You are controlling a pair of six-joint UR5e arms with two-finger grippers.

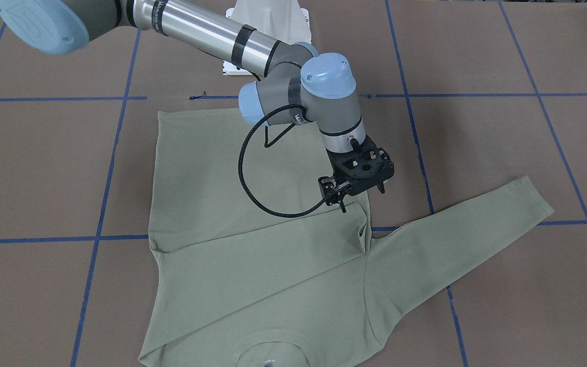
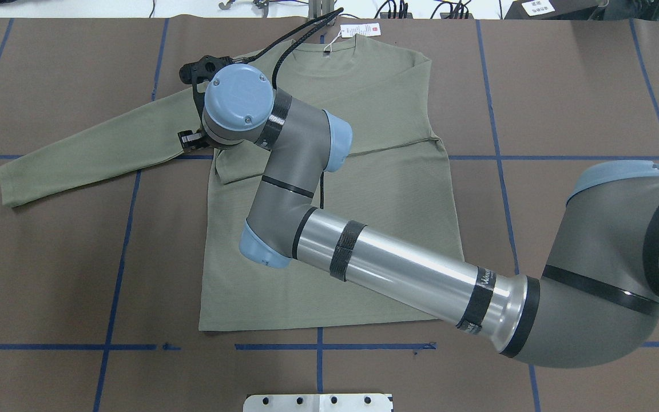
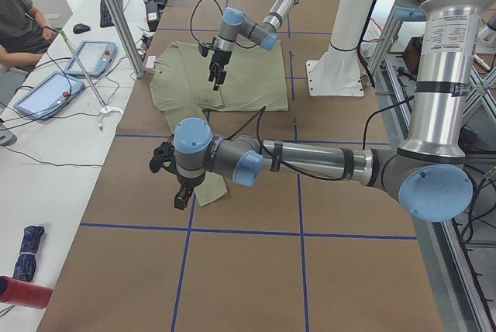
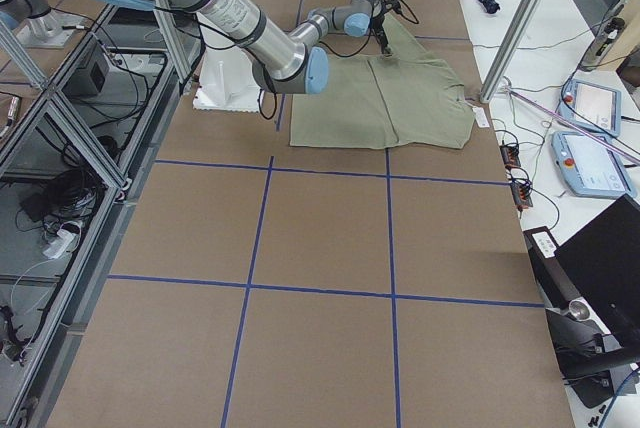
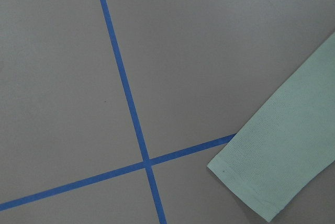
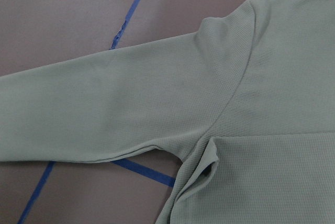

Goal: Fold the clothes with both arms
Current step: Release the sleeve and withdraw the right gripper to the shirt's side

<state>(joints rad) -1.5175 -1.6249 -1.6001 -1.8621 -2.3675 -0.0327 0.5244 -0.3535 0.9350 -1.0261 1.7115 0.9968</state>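
Here, the shirt (image 1: 207,168) is spread flat on the table (image 1: 477,153). Most of it lies below the right claw (image 1: 363,199) and to the robot's right of it, with the collar (image 1: 270,351) on the side of the claw away from the base. One sleeve (image 1: 252,239) is laid across the chest, and its cuff (image 1: 361,227) ends just beneath this claw. The jaws appear to be parted with nothing between them. The other sleeve (image 1: 456,224) is stretched out from under the claw toward the robot's left. Its cuff (image 5: 272,177) is seen low in the left wrist view, beside a cross of blue tape (image 5: 128,98). The left claw (image 3: 180,192) is shown only in the side view, near that cuff. Whether it is released or clenched cannot be told.

The step in hand is judged to be the folding of the outstretched sleeve. It is best done if the cuff is taken squarely by the left claw, with both layers caught. The shoulder below the right claw should be pinned so that the body is not dragged. The small pucker (image 6: 204,166) at the armpit should be flattened beforehand. The sleeve should be lifted only a little, carried across, and laid over the folded one without a twist.
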